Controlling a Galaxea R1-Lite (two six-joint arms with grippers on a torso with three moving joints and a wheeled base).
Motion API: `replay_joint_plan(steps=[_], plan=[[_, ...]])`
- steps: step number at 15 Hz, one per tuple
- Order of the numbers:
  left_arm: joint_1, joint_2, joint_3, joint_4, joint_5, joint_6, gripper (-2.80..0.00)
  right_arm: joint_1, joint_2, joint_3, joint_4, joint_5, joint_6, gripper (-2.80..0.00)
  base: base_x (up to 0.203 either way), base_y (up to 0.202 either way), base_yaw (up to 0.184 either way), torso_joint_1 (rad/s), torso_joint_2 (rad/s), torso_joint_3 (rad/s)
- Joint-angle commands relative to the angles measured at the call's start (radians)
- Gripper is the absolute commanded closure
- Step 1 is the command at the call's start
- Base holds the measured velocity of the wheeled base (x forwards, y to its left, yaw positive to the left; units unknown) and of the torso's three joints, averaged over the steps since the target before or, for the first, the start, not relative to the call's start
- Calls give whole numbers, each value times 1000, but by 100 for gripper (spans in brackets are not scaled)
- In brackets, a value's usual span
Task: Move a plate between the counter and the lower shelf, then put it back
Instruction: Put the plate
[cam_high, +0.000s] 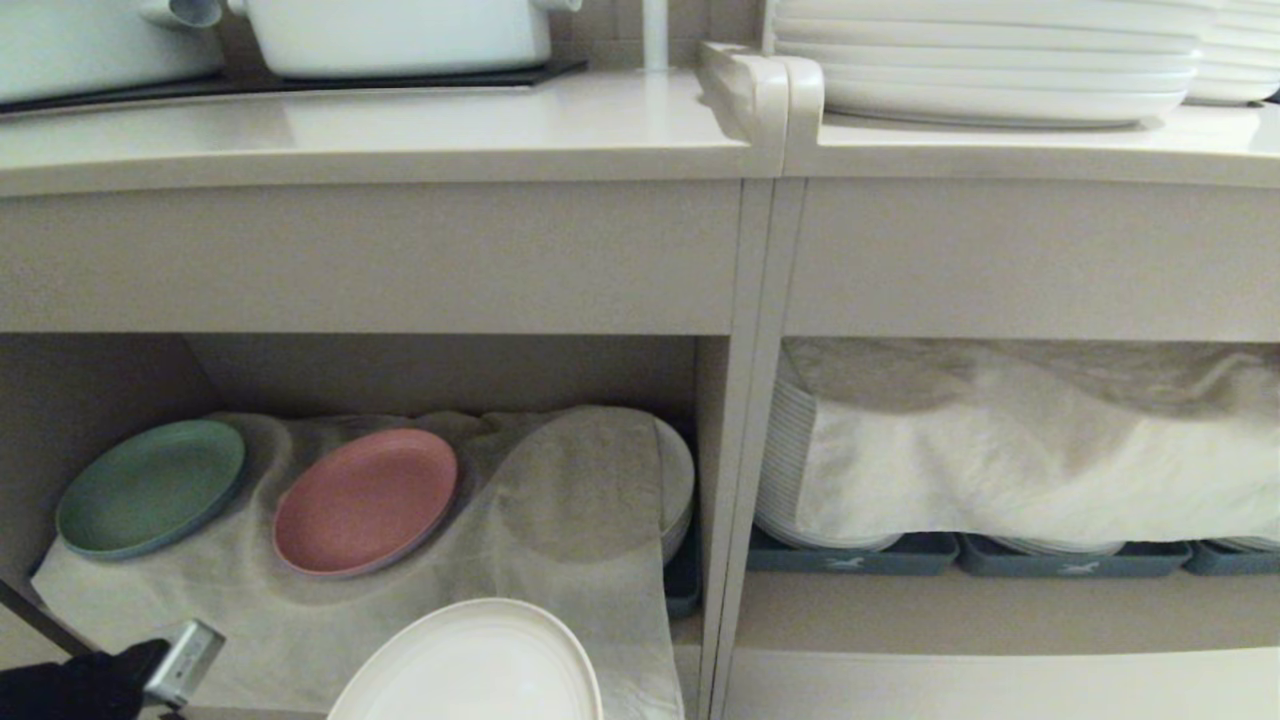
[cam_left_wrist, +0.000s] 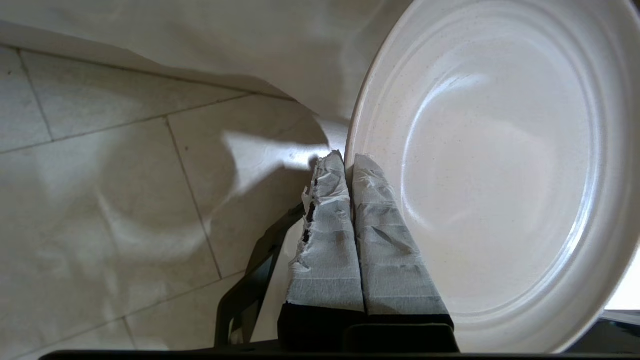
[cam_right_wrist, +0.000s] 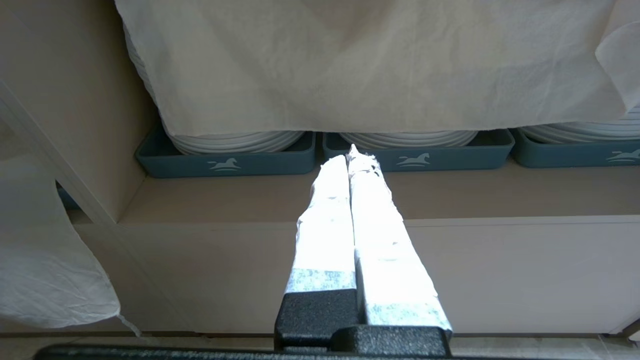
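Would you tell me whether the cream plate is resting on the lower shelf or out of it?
Out: the left gripper pinches the plate by its rim, before the lower shelf.

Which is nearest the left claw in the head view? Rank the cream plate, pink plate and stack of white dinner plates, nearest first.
From the left claw:
1. Cream plate, pinched at its rim, bottom centre.
2. Pink plate, on the cloth in the lower shelf.
3. Stack of white dinner plates, up on the right-hand top.
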Motion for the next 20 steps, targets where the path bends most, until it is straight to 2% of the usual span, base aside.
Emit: replay_joint_plan(steps=[1,20], plan=[[1,-22,-10,-1,3,-3,0,0,1,0,0,0,0,0,0,0,0,0,0,0],[1,-22,-24,34,3,-5,0,0,1,0,0,0,0,0,0,0,0,0,0,0]])
